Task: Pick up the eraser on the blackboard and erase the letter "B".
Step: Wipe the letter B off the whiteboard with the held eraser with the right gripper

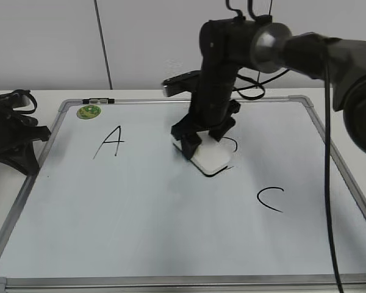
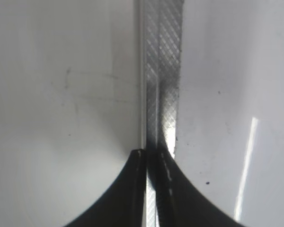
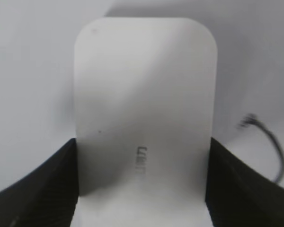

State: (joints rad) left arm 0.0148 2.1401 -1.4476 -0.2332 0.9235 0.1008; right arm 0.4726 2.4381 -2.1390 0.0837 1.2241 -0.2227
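Observation:
The blackboard (image 1: 140,232) is a white board with a silver frame, lying flat. My right gripper (image 1: 198,141) is shut on the white eraser (image 1: 212,157), which lies flat on the board at its middle. In the right wrist view the eraser (image 3: 144,99) fills the space between both jaws (image 3: 142,175). Of the letter "B" only a curved stroke (image 1: 233,145) shows beside the eraser; a black stroke (image 3: 270,142) also shows in the right wrist view. My left gripper (image 1: 24,160) rests at the board's left edge, shut and empty, above the frame (image 2: 161,71).
A black "A" (image 1: 110,141) is at the board's left and a "C" (image 1: 269,199) at its right. A round green magnet (image 1: 88,112) sits in the far left corner. A black marker (image 1: 97,101) lies on the far frame. Cables hang from the right arm.

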